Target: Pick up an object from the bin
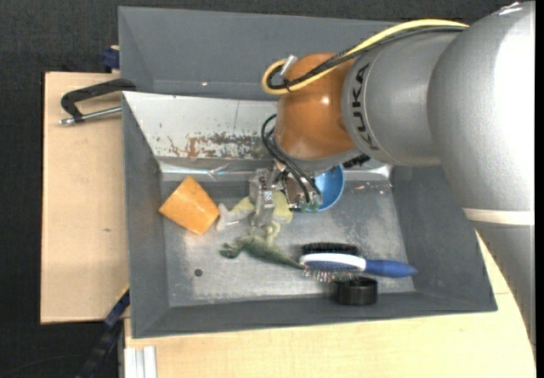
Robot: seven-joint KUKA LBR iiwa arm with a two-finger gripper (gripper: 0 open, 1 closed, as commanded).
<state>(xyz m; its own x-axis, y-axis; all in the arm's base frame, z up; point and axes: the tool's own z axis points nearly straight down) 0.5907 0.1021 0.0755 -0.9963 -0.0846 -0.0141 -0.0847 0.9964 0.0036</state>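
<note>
My gripper (270, 202) reaches down into the middle of the bin, just under the orange wrist cover. Its tip hangs over a pale yellow-green crumpled thing (255, 213) on the floor there. A blue round thing (330, 185) lies right beside the gripper on its right, partly hidden by the wrist. A dark green limp piece (255, 249) lies a little in front of the gripper. To the left sits an orange wedge-shaped block (190, 205), apart from the gripper.
A brush with a blue handle, white body and dark bristles (344, 262) lies near the front wall, with a black round cap (354, 290) just in front of it. The arm covers the bin's right back part.
</note>
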